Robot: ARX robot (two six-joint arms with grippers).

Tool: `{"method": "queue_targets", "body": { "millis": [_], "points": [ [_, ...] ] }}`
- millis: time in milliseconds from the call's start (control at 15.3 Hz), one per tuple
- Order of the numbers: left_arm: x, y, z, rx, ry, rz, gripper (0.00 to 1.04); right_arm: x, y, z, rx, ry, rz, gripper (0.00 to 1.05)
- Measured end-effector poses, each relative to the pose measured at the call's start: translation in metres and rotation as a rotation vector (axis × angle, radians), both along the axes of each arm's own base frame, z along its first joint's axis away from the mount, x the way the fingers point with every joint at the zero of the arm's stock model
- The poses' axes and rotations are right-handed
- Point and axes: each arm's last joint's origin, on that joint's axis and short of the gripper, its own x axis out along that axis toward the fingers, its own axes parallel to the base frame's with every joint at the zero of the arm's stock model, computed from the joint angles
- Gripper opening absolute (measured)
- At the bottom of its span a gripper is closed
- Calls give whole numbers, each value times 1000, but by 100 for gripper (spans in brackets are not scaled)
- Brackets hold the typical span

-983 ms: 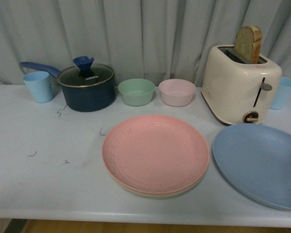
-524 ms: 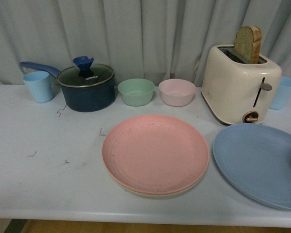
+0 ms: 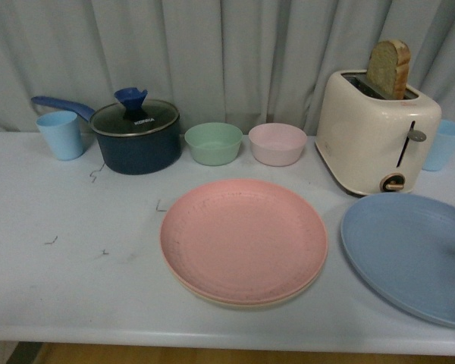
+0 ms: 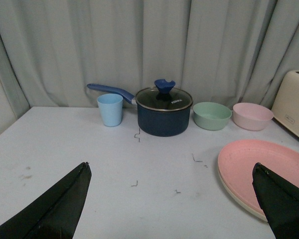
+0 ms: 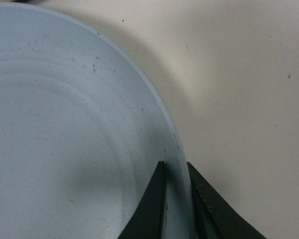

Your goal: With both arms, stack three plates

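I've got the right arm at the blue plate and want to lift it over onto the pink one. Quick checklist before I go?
1. Grip: the right gripper straddles the rim of the blue plate, one finger on each side, and looks closed on it. Ok.
2. Stack base: the pink plate sits nested on the beige plate, with their edges roughly aligned. Ok.
3. Landing spot: nothing lies on the pink plate. Ok.
4. Other arm: the left gripper is open and holds nothing. Ok.
5. Clearance from the toaster, which stands just behind the blue plate: cannot tell.
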Motion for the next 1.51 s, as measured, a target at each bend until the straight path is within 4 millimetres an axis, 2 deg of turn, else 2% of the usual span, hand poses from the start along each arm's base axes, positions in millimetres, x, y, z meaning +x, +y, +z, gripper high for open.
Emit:
{"method": "queue_targets", "body": {
  "millis": [131,262,393,459,590,655,721,786,983,1245,1376,1507],
  "points": [
    [0,0,0,0,0,0,98,-14,-8,10,49,-14,-16,3],
    [0,0,0,0,0,0,98,-31,-15,28,94,0,-75,3],
    [0,0,0,0,0,0,98,-53,-12,54,125,1,-83,3],
    [0,0,0,0,0,0,98,-60,-7,73,145,-28,-64,3],
    [0,0,0,0,0,0,98,-61,14,117,184,-169,0,3],
    [0,0,0,0,0,0,98,-59,30,132,214,-225,43,3],
    [0,0,0,0,0,0,98,-53,47,138,240,-249,79,3],
    [0,0,0,0,0,0,98,-45,65,134,250,-249,103,3],
    [0,0,0,0,0,0,98,-18,116,106,288,-140,125,3],
    [0,0,0,0,0,0,98,10,168,99,282,-101,153,3],
    [0,0,0,0,0,0,98,17,184,89,277,-69,141,3],
    [0,0,0,0,0,0,98,21,192,78,267,-32,123,3]
  ]
}}
